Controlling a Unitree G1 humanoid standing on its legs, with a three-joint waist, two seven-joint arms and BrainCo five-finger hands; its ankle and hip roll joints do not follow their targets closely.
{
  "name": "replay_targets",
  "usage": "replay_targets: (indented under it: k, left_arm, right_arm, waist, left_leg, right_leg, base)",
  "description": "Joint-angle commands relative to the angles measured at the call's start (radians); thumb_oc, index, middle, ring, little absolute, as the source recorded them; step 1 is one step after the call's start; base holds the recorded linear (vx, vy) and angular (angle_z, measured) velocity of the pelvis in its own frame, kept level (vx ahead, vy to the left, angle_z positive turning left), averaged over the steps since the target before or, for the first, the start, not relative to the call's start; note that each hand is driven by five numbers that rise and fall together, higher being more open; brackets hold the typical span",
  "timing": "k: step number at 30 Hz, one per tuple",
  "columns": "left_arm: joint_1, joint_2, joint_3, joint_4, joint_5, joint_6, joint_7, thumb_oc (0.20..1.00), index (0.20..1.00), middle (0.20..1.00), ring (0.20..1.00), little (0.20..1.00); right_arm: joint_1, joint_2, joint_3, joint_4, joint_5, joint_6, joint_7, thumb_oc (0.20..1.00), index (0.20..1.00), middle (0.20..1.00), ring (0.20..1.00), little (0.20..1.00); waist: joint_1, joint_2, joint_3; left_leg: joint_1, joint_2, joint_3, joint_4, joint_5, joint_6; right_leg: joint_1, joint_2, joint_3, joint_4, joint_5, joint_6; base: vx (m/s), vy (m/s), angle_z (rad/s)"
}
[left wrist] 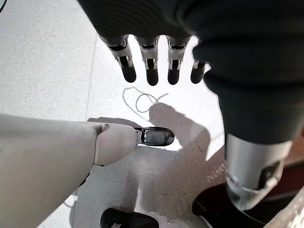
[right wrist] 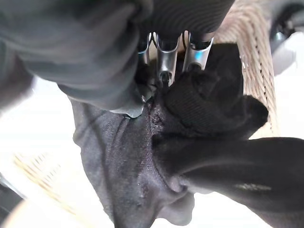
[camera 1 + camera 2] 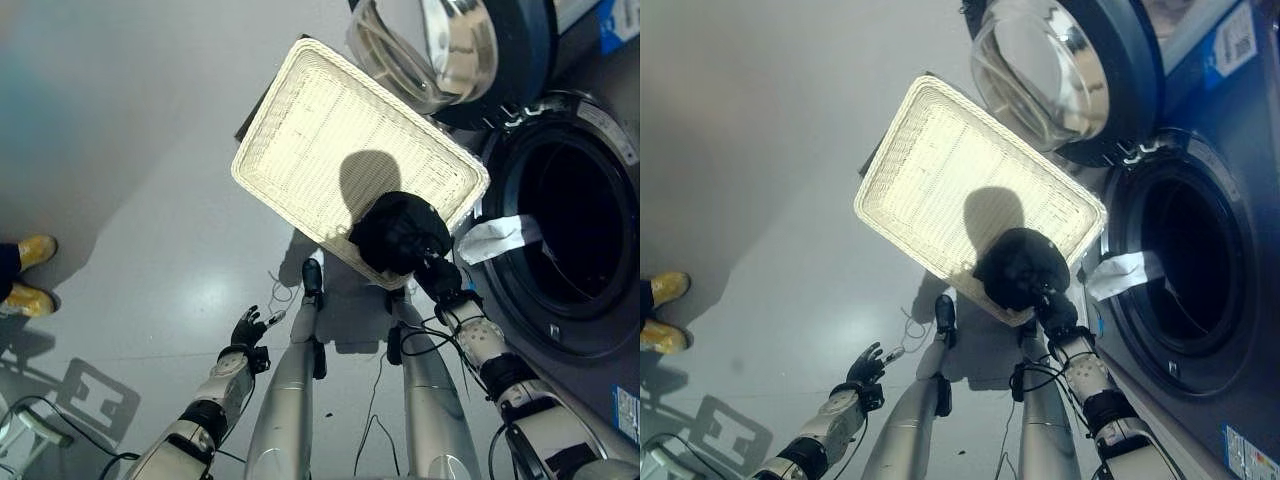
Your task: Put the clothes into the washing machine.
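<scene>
Beside the basket, washer door hangs open.

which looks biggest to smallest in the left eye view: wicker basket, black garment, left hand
1. wicker basket, by far the largest
2. black garment, bunched at the basket's near corner where the right hand grips it
3. left hand, smallest, open over the floor

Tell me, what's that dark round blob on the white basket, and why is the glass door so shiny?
Left eye view: a shadow falls on the cream woven basket, beside the black bundled cloth. Right eye view: glare glints off the round glass washer door.
</scene>
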Motion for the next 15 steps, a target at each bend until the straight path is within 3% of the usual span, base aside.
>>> replay_targets:
  k: [1,4,8,11,12,14,15]
  left_arm:
    - [0.051,0.001,0.02,0.056,0.022,-0.037,-0.003,1.0,1.0,1.0,1.0,1.0]
    - [0.073,0.013,0.039,0.072,0.018,-0.061,-0.02,1.0,1.0,1.0,1.0,1.0]
    - [0.078,0.032,0.056,0.097,0.028,-0.067,-0.038,1.0,1.0,1.0,1.0,1.0]
    - [0.073,0.047,0.064,0.124,0.033,-0.067,-0.054,1.0,1.0,1.0,1.0,1.0]
    - [0.069,0.054,0.065,0.134,0.037,-0.063,-0.058,1.0,1.0,1.0,1.0,1.0]
    - [0.066,0.059,0.063,0.139,0.04,-0.059,-0.06,1.0,1.0,1.0,1.0,1.0]
    - [0.062,0.065,0.062,0.138,0.043,-0.054,-0.063,1.0,1.0,1.0,1.0,1.0]
  right_arm:
    - [0.054,0.017,-0.048,-0.078,0.194,-0.04,0.096,0.2,0.2,0.2,0.2,0.2]
    - [0.094,0.013,-0.125,-0.121,0.326,-0.136,0.157,0.2,0.2,0.2,0.2,0.2]
    - [0.089,-0.014,-0.225,-0.164,0.417,-0.246,0.153,0.2,0.2,0.2,0.2,0.2]
    - [0.04,-0.059,-0.334,-0.188,0.427,-0.352,0.067,0.2,0.2,0.2,0.2,0.2]
    - [0.005,-0.101,-0.38,-0.178,0.427,-0.417,0.001,0.2,0.2,0.2,0.2,0.2]
    - [-0.028,-0.143,-0.409,-0.169,0.426,-0.457,-0.048,0.2,0.2,0.2,0.2,0.2]
    - [-0.079,-0.196,-0.439,-0.169,0.41,-0.51,-0.121,0.2,0.2,0.2,0.2,0.2]
  waist:
    - [0.0,-0.021,-0.017]
    - [-0.029,-0.024,-0.017]
    - [-0.047,-0.026,-0.017]
    - [-0.055,-0.024,-0.017]
    - [-0.054,-0.023,-0.017]
    - [-0.053,-0.022,-0.017]
    - [-0.049,-0.018,-0.017]
  left_leg:
    - [0.009,-0.076,0.058,0.07,-0.128,0.012]
    - [0.03,-0.073,0.083,0.059,-0.134,0.011]
    - [0.053,-0.07,0.096,0.051,-0.14,0.013]
    - [0.07,-0.066,0.1,0.043,-0.144,0.011]
    - [0.076,-0.062,0.1,0.04,-0.145,0.01]
    - [0.079,-0.06,0.1,0.04,-0.146,0.008]
    - [0.074,-0.057,0.101,0.043,-0.142,0.006]
  right_leg:
    - [0.02,0.045,-0.021,-0.06,0.023,0.037]
    - [0.036,0.049,0.001,-0.079,0.03,0.042]
    - [0.053,0.058,0.024,-0.087,0.028,0.045]
    - [0.068,0.062,0.033,-0.09,0.024,0.047]
    - [0.074,0.064,0.034,-0.089,0.02,0.048]
    - [0.077,0.065,0.034,-0.088,0.018,0.047]
    - [0.074,0.065,0.033,-0.086,0.021,0.045]
  base:
    - [-0.03,0.035,-0.34]
    - [-0.02,0.027,-0.38]
    - [0.01,-0.031,-0.2]
    - [0.03,-0.076,-0.09]
    - [0.05,-0.081,-0.06]
    - [0.04,-0.086,-0.07]
    - [0.03,-0.077,-0.06]
